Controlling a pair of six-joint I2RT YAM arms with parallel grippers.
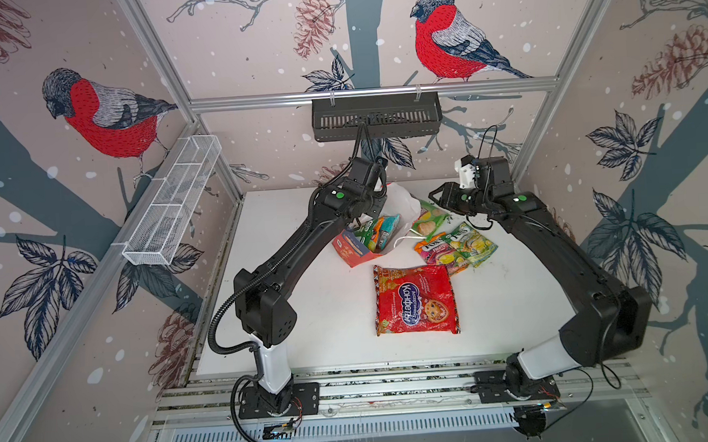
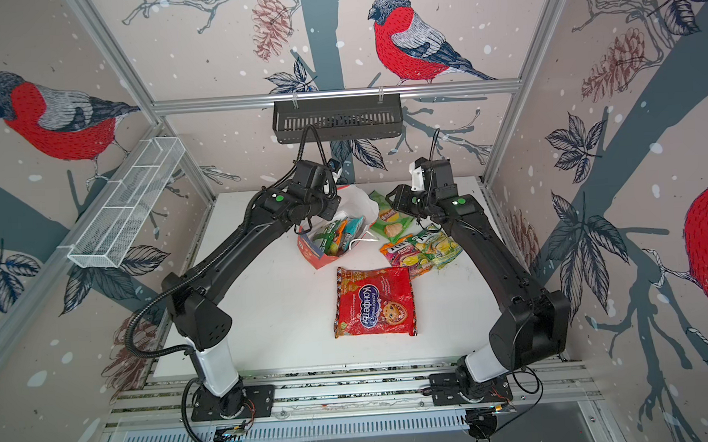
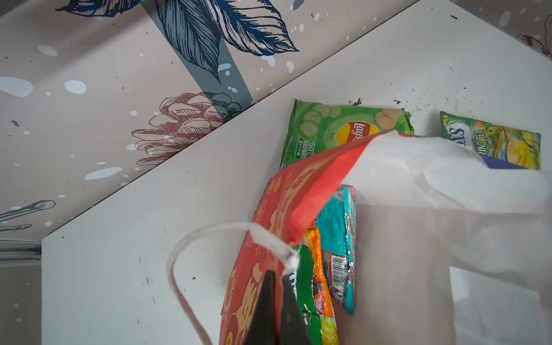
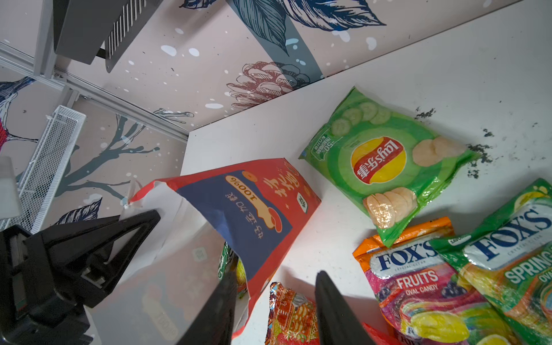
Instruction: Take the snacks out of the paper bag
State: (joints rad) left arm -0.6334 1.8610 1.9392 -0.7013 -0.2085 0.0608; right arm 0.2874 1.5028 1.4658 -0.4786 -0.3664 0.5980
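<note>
The red-orange paper bag point(image 1: 356, 253) point(image 2: 314, 255) stands upright mid-table, white mouth open. My left gripper point(image 3: 276, 274) is shut on the bag's red wall point(image 3: 301, 191) beside a white cord handle point(image 3: 179, 257). Several small packets point(image 1: 376, 233) point(image 3: 337, 239) still sit inside the bag. My right gripper point(image 4: 274, 277) stands open just in front of the bag's blue panel point(image 4: 239, 209), gripping nothing. On the table lie the large red packet point(image 1: 414, 300) point(image 2: 373, 302), the green chip bag point(image 1: 429, 222) point(image 4: 385, 158) and two Fox's packs point(image 1: 435, 251) point(image 4: 418, 283).
A white wire basket point(image 1: 172, 202) hangs on the left wall and a black basket point(image 1: 376, 117) on the back rail. Dark crumbs point(image 4: 478, 149) dot the white table point(image 1: 307, 316) near the chip bag.
</note>
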